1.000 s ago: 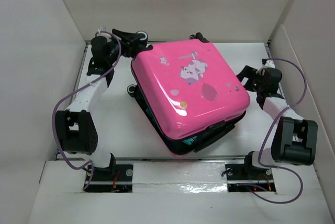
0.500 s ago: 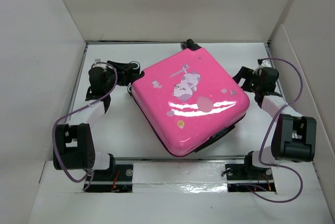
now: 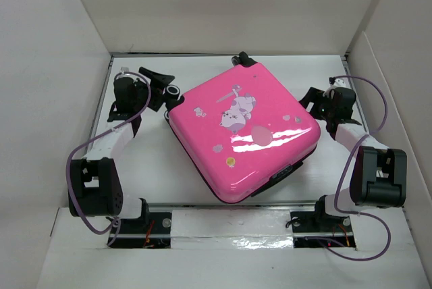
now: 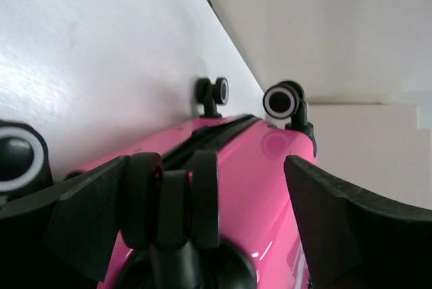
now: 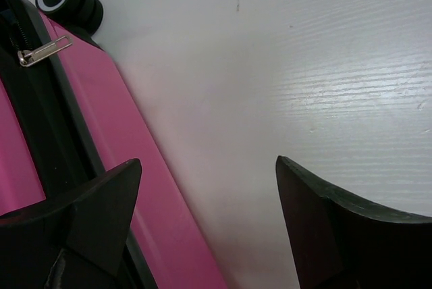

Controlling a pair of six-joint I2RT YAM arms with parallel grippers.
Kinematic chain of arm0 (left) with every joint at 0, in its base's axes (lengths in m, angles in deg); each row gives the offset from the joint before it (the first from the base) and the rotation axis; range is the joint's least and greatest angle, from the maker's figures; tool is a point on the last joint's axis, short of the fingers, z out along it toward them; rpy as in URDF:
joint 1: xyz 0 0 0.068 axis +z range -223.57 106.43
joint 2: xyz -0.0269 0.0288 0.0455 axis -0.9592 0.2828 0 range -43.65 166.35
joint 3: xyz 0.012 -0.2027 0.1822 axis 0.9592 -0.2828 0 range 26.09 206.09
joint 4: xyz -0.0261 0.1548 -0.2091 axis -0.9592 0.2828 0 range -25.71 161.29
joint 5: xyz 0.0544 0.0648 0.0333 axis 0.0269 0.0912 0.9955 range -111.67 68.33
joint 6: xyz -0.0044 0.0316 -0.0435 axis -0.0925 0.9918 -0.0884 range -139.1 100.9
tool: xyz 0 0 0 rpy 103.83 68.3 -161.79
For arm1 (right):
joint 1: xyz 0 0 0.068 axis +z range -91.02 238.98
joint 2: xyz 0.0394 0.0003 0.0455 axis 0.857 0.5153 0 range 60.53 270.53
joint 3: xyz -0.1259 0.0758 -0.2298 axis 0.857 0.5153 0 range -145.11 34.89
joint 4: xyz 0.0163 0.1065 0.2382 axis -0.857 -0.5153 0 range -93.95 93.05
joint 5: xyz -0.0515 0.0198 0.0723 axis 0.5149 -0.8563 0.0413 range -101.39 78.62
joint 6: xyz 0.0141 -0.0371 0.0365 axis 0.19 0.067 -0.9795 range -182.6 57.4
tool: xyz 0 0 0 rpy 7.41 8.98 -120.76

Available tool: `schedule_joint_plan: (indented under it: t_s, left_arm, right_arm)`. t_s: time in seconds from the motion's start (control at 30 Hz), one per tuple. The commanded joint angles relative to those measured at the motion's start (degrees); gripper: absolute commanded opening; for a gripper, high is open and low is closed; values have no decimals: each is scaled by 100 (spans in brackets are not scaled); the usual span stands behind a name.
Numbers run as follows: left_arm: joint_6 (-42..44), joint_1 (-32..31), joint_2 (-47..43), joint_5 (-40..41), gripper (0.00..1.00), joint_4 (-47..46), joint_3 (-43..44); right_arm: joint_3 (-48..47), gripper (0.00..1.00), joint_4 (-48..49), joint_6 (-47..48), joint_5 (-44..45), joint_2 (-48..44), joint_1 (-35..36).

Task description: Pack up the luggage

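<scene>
- Left gripper: jaws wide, a black wheel of the luggage between them, toward the table's far-left corner.
- Luggage: closed, lying flat mid-table, turned diagonally.
- Right gripper: jaws wide, just beside the luggage's right corner.

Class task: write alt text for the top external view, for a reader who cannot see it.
A hot-pink suitcase with a cartoon animal print lies flat, lid down, skewed on a white table. The left gripper sits at a wheel by its left corner and the right gripper beside its right edge, both with jaws open.
</scene>
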Motion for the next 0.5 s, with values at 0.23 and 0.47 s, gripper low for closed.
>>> schedule_joint_plan:
  t_s: [0.23,0.47]
  left_arm:
    - [1991,225,-301,2283,99,1587,1247]
    - [1147,225,-2767,2198,0,630,-1608]
  right_arm:
    - [164,86,285,-80,-72,-181,8]
    - [331,72,452,-167,-46,-199,-45]
